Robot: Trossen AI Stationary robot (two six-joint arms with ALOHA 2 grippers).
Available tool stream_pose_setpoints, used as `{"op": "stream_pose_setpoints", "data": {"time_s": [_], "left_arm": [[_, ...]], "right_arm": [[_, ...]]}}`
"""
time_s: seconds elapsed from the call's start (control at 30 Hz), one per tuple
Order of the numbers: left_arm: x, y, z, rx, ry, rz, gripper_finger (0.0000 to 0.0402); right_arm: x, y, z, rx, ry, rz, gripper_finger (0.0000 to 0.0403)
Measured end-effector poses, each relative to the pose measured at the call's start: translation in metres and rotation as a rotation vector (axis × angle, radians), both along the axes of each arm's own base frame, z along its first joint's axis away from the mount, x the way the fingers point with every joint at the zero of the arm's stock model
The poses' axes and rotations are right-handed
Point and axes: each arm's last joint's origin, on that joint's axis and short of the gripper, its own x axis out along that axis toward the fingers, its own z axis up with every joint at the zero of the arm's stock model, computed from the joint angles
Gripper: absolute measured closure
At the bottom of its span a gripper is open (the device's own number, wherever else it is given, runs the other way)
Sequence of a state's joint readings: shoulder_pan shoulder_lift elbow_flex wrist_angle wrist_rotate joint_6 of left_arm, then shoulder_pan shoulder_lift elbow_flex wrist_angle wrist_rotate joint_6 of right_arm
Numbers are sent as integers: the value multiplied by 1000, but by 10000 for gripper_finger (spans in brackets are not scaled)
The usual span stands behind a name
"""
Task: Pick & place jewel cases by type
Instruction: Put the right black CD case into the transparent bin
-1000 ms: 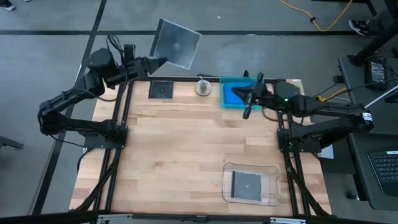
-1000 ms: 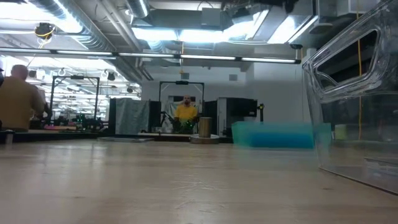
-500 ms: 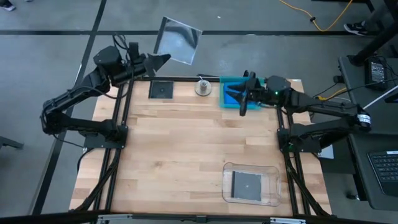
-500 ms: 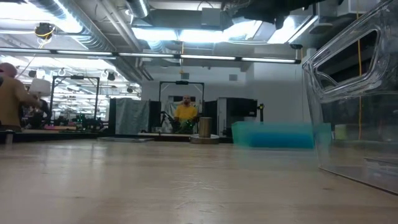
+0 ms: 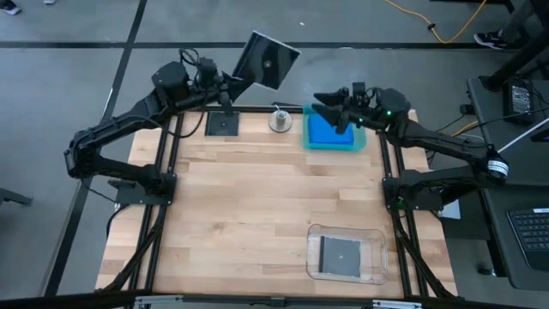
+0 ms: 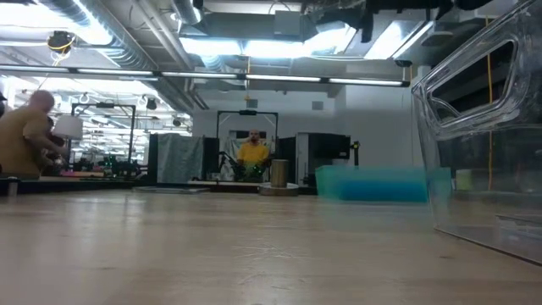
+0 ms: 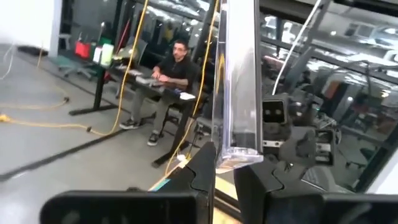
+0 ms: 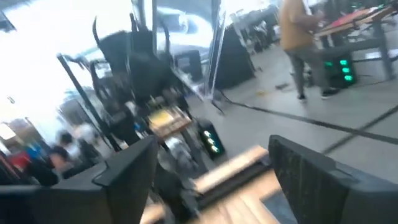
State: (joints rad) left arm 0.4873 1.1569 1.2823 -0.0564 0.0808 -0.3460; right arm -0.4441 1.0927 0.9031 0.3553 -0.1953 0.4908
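Observation:
My left gripper [image 5: 232,83] is shut on a dark grey jewel case [image 5: 267,60], held in the air over the table's far edge. A second dark case [image 5: 222,123] lies flat on the table at the far left. A blue jewel case [image 5: 328,131] lies flat in the teal tray [image 5: 306,129]. A third dark case [image 5: 340,254] lies in the clear tray [image 5: 376,257] near the front. My right gripper [image 5: 330,110] hangs open above the teal tray's far side, with nothing between its fingers [image 8: 124,177]. My left gripper pinches the dark case between its two fingers at one edge [image 7: 232,152], near a corner [image 5: 239,76]. In the wrist view the case stands edge-on between the fingers [image 7: 200,175]. It is lifted clear of the table and tilted, reaching away from the gripper toward the right.
A small metal cylinder [image 5: 280,118] stands at the far edge between the lying dark case and the teal tray. The clear tray [image 6: 483,127] fills the low view's right side. Bare wood [image 5: 249,197] lies between the arms. People sit and stand beyond the table.
My right gripper has opened, risen and turned toward the far edge. My left gripper has carried the dark case toward the table's right, turning it as it went.

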Motion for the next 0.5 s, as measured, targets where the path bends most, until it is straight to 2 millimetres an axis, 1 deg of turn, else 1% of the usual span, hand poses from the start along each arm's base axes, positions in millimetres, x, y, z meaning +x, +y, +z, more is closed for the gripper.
{"op": "stream_pose_setpoints", "data": {"time_s": [0.17,0.37,0.5], "left_arm": [[12,5,-4,15,-15,-42,368],[32,13,-13,-39,-47,-140,368],[40,16,-17,-81,-60,-175,368]], "right_arm": [[8,-10,6,-1,-157,38,86],[22,-17,1,-27,-229,44,99],[29,-20,-3,-35,-262,48,108]]}}
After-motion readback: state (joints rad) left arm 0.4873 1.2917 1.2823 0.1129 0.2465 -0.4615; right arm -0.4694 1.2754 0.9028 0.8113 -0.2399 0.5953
